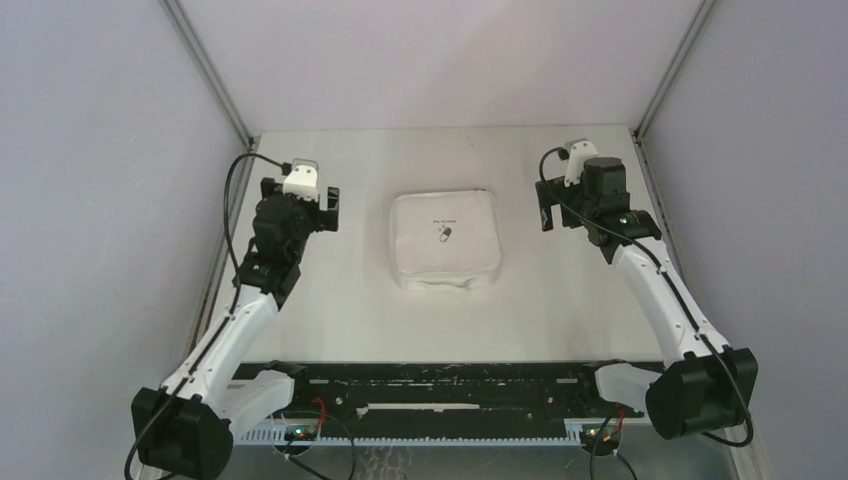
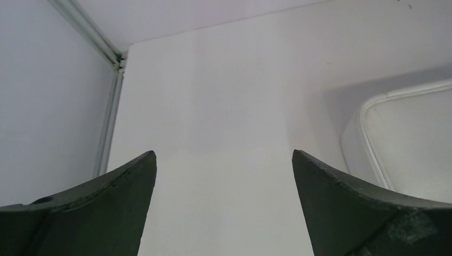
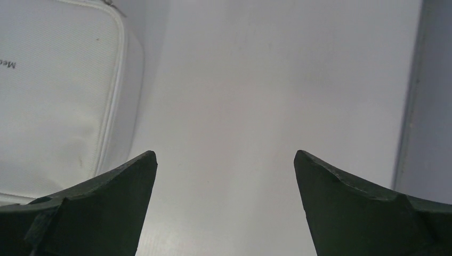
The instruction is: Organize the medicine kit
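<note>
1. Medicine kit (image 1: 446, 240): white soft case, lid down, lying flat near the middle of the white table (image 1: 560, 300); pill logo (image 1: 446, 234) facing up; near edge slightly rumpled.
2. Left gripper (image 2: 224, 154): jaws spread wide, nothing between them, only bare table surface. Positioned left of the kit, clear of it, no contact. Rounded kit corner visible at the right edge of the left wrist view.
3. Right gripper (image 3: 225, 154): jaws spread wide, nothing held. Positioned right of the kit, clear of it. Piped kit edge visible at the left of the right wrist view.
4. Both arms extended toward the far half of the table, flanking the kit.
</note>
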`<action>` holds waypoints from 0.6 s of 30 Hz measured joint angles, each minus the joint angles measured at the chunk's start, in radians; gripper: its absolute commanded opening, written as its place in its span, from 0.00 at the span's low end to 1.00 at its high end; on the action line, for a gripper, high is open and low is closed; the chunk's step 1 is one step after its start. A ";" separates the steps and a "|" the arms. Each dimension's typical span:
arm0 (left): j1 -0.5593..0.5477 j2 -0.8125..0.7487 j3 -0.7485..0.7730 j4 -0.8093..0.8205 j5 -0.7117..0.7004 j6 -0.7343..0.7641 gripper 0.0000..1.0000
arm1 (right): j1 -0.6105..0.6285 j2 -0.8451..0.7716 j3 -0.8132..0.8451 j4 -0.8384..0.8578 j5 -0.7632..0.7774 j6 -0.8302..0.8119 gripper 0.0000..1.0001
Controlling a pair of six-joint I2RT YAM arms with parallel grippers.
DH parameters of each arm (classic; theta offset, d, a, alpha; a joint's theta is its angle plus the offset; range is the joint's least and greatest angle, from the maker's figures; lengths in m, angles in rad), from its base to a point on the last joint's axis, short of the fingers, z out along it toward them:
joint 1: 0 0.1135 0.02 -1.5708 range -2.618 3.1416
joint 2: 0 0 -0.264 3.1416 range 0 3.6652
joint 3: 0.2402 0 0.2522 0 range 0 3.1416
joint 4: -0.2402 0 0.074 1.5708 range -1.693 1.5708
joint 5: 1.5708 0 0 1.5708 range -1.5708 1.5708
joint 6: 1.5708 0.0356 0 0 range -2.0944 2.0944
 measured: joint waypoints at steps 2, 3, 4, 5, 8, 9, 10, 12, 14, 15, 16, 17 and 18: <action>0.000 -0.029 -0.010 0.018 -0.030 0.008 1.00 | -0.005 -0.024 0.000 0.003 0.035 0.003 1.00; 0.000 -0.049 -0.019 0.027 -0.044 0.014 1.00 | -0.008 -0.035 0.000 0.006 0.050 0.003 1.00; 0.001 -0.070 -0.029 0.031 -0.050 0.015 1.00 | -0.012 -0.045 0.000 0.006 0.057 0.004 1.00; 0.003 -0.094 -0.042 0.033 -0.055 0.016 1.00 | -0.019 -0.058 0.000 0.006 0.063 0.007 1.00; 0.011 -0.182 -0.092 0.040 -0.065 0.014 1.00 | -0.049 -0.102 0.000 0.005 0.051 0.018 1.00; 0.014 -0.218 -0.113 0.041 -0.066 0.013 1.00 | -0.065 -0.119 0.000 0.005 0.036 0.022 1.00; 0.017 -0.254 -0.131 0.040 -0.066 0.013 1.00 | -0.085 -0.138 -0.001 0.005 0.017 0.028 1.00; 0.021 -0.317 -0.151 0.029 -0.062 0.014 1.00 | -0.128 -0.180 -0.006 0.006 -0.022 0.036 1.00; 0.021 -0.361 -0.152 0.016 -0.059 0.013 1.00 | -0.151 -0.209 -0.007 -0.002 -0.043 0.037 1.00; 0.021 -0.373 -0.152 0.010 -0.057 0.013 1.00 | -0.158 -0.219 -0.008 -0.006 -0.053 0.037 1.00; 0.022 -0.387 -0.152 -0.002 -0.053 0.013 1.00 | -0.158 -0.227 -0.008 -0.010 -0.063 0.036 1.00; 0.023 -0.399 -0.151 -0.015 -0.051 0.013 1.00 | -0.158 -0.236 -0.010 -0.013 -0.075 0.035 1.00; 0.023 -0.407 -0.151 -0.024 -0.048 0.012 1.00 | -0.158 -0.244 -0.013 -0.016 -0.086 0.033 1.00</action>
